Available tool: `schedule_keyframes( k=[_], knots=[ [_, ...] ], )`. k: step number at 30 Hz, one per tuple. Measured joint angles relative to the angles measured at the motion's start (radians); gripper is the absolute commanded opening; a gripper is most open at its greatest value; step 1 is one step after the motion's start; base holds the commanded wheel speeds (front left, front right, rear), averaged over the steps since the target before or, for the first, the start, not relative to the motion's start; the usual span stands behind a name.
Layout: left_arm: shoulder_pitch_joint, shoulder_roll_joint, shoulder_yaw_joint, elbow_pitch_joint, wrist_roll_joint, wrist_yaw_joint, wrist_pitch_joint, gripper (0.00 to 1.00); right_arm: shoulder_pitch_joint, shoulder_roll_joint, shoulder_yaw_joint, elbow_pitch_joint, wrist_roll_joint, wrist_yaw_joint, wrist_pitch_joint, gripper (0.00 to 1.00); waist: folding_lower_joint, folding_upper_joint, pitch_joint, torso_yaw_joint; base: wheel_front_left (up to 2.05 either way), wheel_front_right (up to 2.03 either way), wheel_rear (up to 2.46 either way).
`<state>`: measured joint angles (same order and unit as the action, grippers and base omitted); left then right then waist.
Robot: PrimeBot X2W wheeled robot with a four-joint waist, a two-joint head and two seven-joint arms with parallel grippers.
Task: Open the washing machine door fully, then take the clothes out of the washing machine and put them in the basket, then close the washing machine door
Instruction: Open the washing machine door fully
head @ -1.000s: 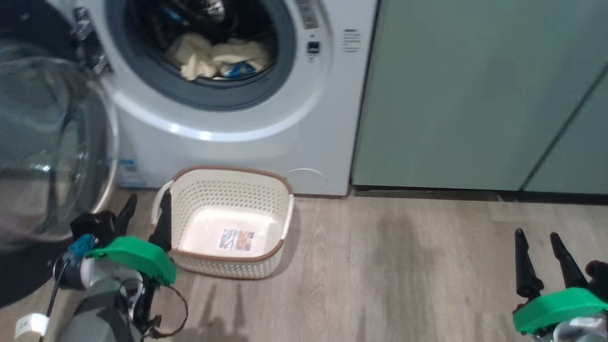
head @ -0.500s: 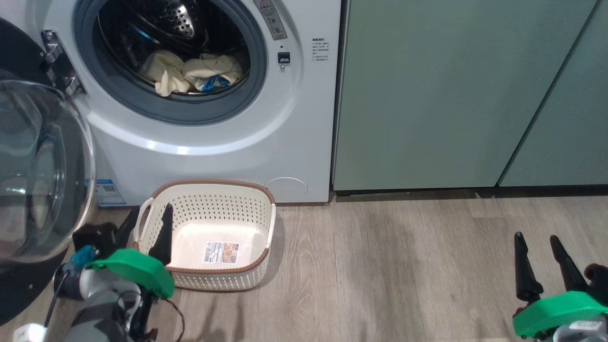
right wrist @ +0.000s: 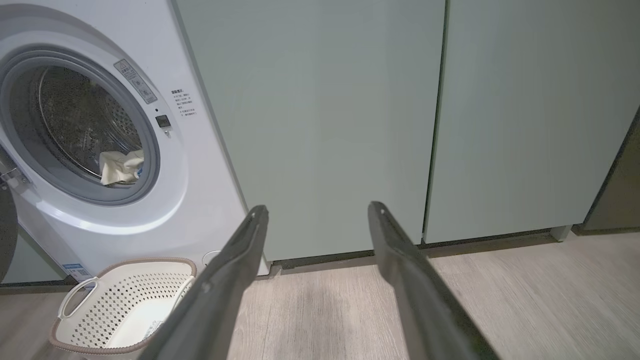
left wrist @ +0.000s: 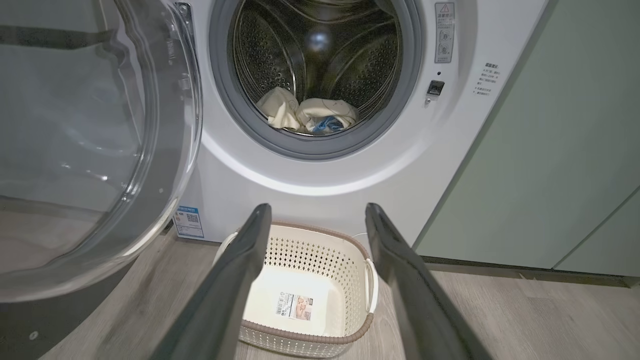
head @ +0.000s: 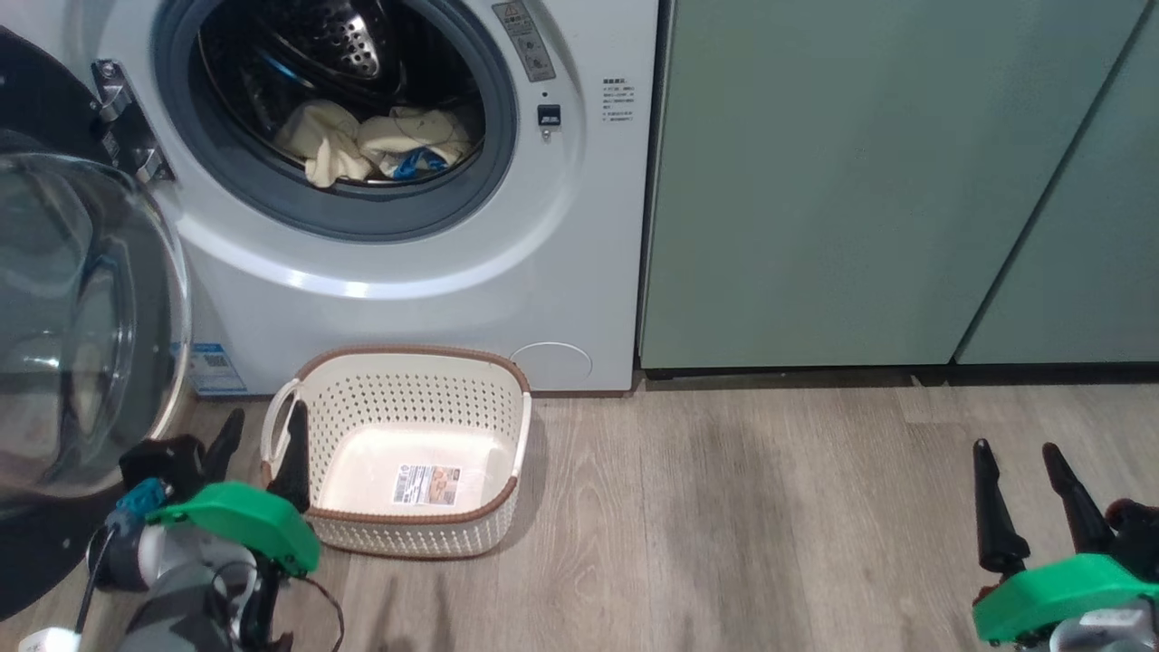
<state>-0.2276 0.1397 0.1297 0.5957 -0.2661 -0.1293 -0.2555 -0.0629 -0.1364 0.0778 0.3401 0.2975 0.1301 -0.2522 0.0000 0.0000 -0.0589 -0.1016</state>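
Note:
The washing machine (head: 435, 272) stands with its door (head: 81, 326) swung wide to the left, glass bowl facing me. Cream-yellow clothes (head: 371, 140) with a blue patch lie at the front of the steel drum (left wrist: 310, 107). The cream basket (head: 407, 448) sits on the floor before the machine, holding just its label sticker. My left gripper (head: 263, 426) is open, low beside the basket's left handle, nothing between its fingers. My right gripper (head: 1019, 453) is open too, far to the right over the floor. The left wrist view looks over the basket (left wrist: 305, 295) at the drum.
Sage-green cabinet fronts (head: 887, 181) fill the wall right of the machine. Wood-look floor (head: 724, 525) stretches between basket and right gripper. The open door (left wrist: 90, 140) takes up the space left of the left arm.
The head camera has shifted and steadied, so the picture sits differently and is sharper. The left gripper has stayed in place beside the basket. Clothes and basket lie as before.

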Motion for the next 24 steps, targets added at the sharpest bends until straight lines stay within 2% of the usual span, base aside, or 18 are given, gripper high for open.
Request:
schedule_keyframes(
  k=[24],
  knots=[
    [0.000,-0.001,-0.015,0.022,-0.016,0.000,0.000,1.00,0.019,-0.014,0.028,-0.010,0.006,0.000,0.000,1.00,0.0001,0.0000,0.006,0.032,0.00,0.00,0.00]
  ],
)
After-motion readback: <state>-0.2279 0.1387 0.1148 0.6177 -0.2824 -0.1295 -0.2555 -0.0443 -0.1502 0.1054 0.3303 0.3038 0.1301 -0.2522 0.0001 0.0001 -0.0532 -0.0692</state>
